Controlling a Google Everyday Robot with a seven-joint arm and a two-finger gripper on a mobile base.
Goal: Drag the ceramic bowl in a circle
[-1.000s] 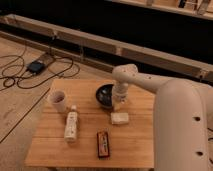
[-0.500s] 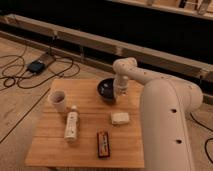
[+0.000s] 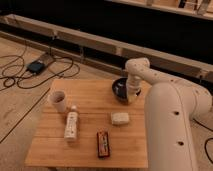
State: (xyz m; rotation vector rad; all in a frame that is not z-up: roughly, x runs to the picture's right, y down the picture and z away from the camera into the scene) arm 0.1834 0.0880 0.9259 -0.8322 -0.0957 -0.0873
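White arm bends down, closed end effector [image 3: 131, 94] in ceramic bowl [image 3: 120, 88].

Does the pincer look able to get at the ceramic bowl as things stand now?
Probably yes. The pincer, shut, is already down at the right side of the ceramic bowl near the table's far right edge. Nothing stands between them; the mug and bottle are well off to the left.

- No text, brand, number or sign can be read anywhere.
- The bottle [image 3: 71, 125] lying on the bench [image 3: 90, 105] carries a label, too blurred to read.
- The dark bar wrapper [image 3: 103, 143], near the bottle, shows only unreadable marks.
- The end effector [image 3: 131, 95], at the ceramic bowl [image 3: 120, 90] beyond the bottle, bears no legible marking.
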